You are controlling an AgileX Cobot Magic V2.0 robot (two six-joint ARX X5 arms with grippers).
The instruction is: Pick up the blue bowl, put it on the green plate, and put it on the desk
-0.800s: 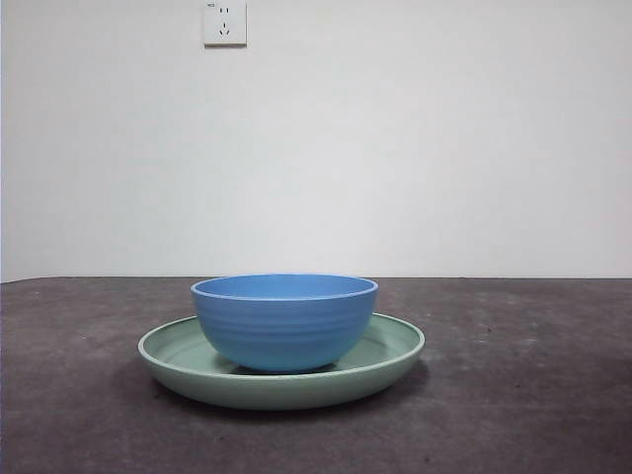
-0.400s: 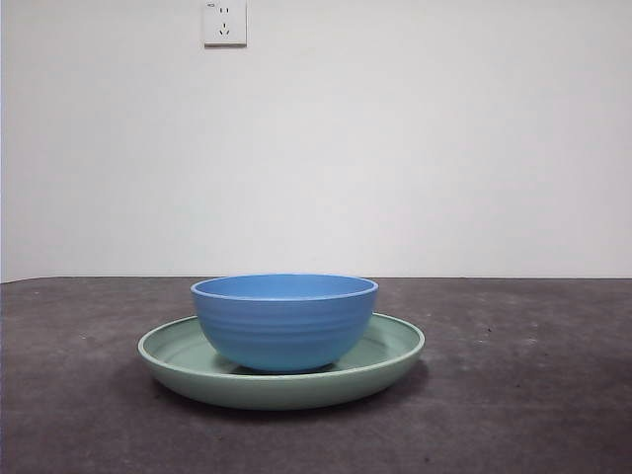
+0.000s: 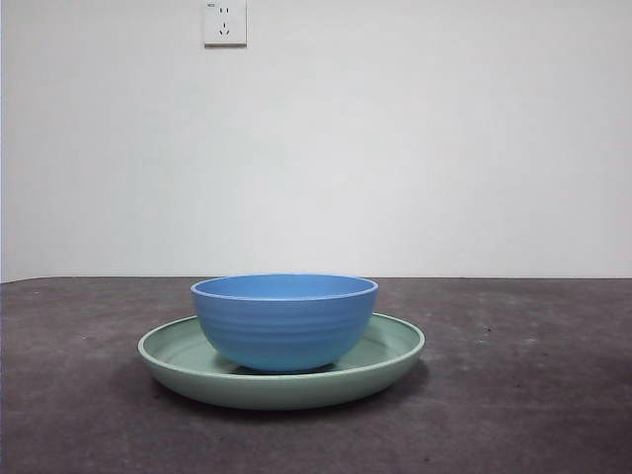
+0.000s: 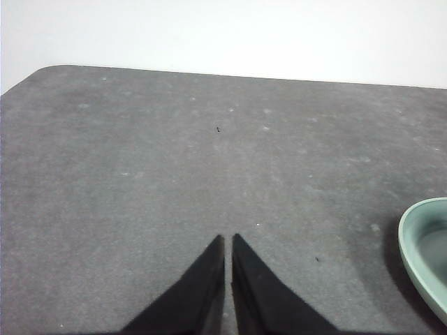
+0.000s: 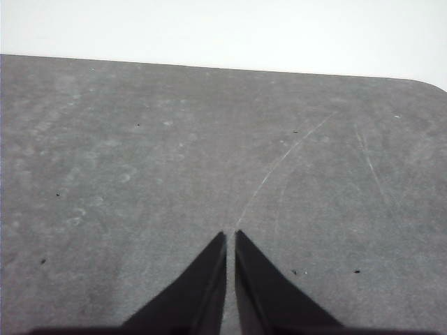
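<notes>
Centre of the front frame: blue bowl [image 3: 284,321] sits upright in green plate [image 3: 395,348] on the worktop [image 3: 533,395]. My left hand [image 4: 228,241] and right hand [image 5: 230,237] are both closed, empty.

Right gripper [image 5: 230,236] poised over bare desk [image 5: 174,139]

Its two black jaws are pressed nearly together, tips above the grey, scuffed tabletop; a pale scratch curves away just ahead of them.

bowl [image 3: 284,321] upright in the middle of the plate [image 3: 390,357], plate flat on the desk [image 3: 533,395], wall socket [image 3: 224,22] high behind, slightly left of the bowl
</notes>
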